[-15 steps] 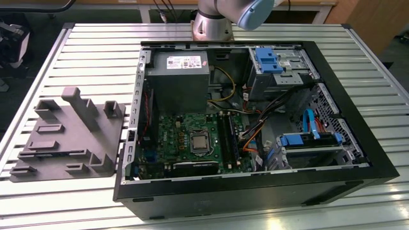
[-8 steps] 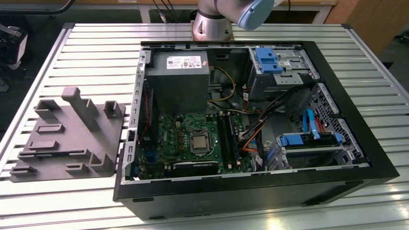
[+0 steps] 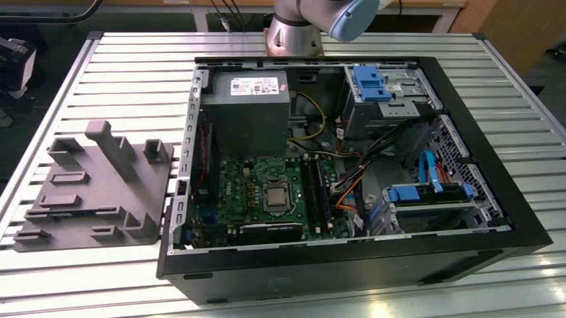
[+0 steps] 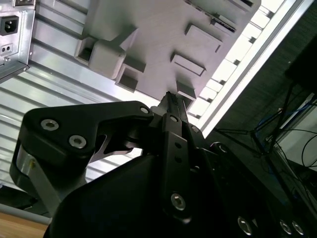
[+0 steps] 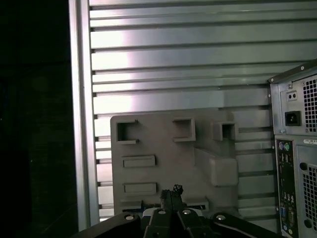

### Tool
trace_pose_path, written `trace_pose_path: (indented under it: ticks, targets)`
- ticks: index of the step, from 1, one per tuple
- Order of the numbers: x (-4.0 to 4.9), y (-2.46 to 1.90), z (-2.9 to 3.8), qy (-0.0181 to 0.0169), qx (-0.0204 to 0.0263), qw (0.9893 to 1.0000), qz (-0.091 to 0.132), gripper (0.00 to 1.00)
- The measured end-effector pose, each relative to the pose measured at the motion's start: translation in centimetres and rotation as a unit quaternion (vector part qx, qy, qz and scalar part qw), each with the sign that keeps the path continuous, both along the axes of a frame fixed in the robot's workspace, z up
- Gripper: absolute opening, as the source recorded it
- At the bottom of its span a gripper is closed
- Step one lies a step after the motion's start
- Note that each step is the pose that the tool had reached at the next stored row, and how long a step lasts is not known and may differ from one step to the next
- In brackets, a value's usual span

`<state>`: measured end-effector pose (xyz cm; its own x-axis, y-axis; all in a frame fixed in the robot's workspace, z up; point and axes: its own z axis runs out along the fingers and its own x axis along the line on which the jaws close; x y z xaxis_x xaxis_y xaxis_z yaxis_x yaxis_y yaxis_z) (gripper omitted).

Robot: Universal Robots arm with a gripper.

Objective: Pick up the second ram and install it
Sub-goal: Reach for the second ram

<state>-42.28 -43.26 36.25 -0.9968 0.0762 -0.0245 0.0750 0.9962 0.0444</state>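
Hand (image 4: 170, 99) hangs clenched, holding nothing, over the gray holder (image 5: 163, 144) on the table (image 5: 173, 49), probably where the second ram waits.

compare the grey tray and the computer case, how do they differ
The grey tray is low and flat, with short blocks standing up; the computer case is a deep black box, open on top and packed with parts. The tray is much smaller than the case. Both lie on the slatted metal table.

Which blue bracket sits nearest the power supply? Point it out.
The upper blue bracket, level with the power supply in the exterior view; the lower blue bracket lies past the motherboard, nearer the camera.
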Motion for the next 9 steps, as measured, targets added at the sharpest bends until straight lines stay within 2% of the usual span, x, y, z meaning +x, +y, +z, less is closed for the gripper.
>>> trace_pose_path:
  ticks: [9]
  targets:
    - [-0.28, -0.38, -0.21, 0.0, 0.0, 1.0, 0.0, 0.11]
